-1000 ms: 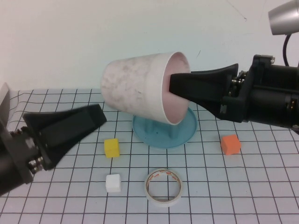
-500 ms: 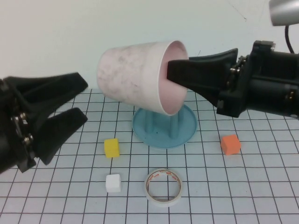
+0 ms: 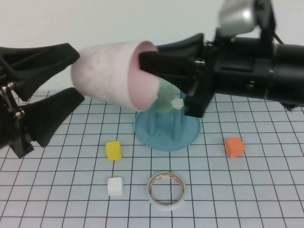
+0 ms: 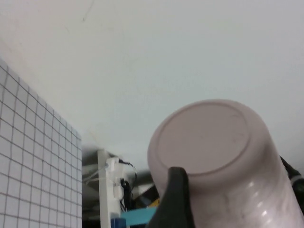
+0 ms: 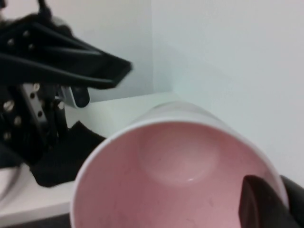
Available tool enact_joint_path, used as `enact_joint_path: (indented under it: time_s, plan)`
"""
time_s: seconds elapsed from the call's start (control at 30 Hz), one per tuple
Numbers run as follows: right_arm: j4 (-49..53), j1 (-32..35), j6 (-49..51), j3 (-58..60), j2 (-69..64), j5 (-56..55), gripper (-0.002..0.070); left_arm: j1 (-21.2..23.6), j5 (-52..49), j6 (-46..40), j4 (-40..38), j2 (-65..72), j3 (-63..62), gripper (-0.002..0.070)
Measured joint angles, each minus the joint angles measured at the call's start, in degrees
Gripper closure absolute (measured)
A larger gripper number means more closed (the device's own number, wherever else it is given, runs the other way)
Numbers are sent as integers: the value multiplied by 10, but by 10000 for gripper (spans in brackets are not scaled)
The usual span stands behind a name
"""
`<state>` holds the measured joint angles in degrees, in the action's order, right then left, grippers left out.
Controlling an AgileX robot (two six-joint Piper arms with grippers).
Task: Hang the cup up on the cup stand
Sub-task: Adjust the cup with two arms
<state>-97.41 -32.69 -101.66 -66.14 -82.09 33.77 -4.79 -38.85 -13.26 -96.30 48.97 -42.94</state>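
While the black left gripper (image 3: 71,76) sits at the left edge with its jaws spread wide, one finger above and one below the closed bottom end of the pale pink tapered plastic cup (image 3: 107,76), it has no visible clamp on it; from the left wrist camera one dark fingertip (image 4: 176,190) overlaps the cup's base rim (image 4: 204,137), contact unclear. Cup is airborne, lying on its side, mouth facing right, hanging above and just left of the round blue dish-based cup stand (image 3: 190,135) with upright blue pegs and small white flower caps. A pale green item shows behind the cup mouth at the pegs, too hidden to identify. Black right gripper (image 3: 145,54) comes in from the right, pinched shut on the cup's rim, one finger inside the pink interior (image 5: 180,190). On the gridded white table (image 3: 266,190): yellow cube (image 3: 113,150), white cube (image 3: 115,185), ring of pale tape (image 3: 166,190), orange cube (image 3: 234,147).
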Motion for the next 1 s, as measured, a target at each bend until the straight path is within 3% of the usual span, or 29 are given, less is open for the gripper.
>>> enact_joint_path:
  time_s: [0.43,1.0]
  plan:
    - [-27,-82,-242,-38,-37,-96,654,0,72,2,16,12,0,112]
    - [-19,-94,-403,-37,-40,-123,647,0,48,-43,-1,79,0,108]
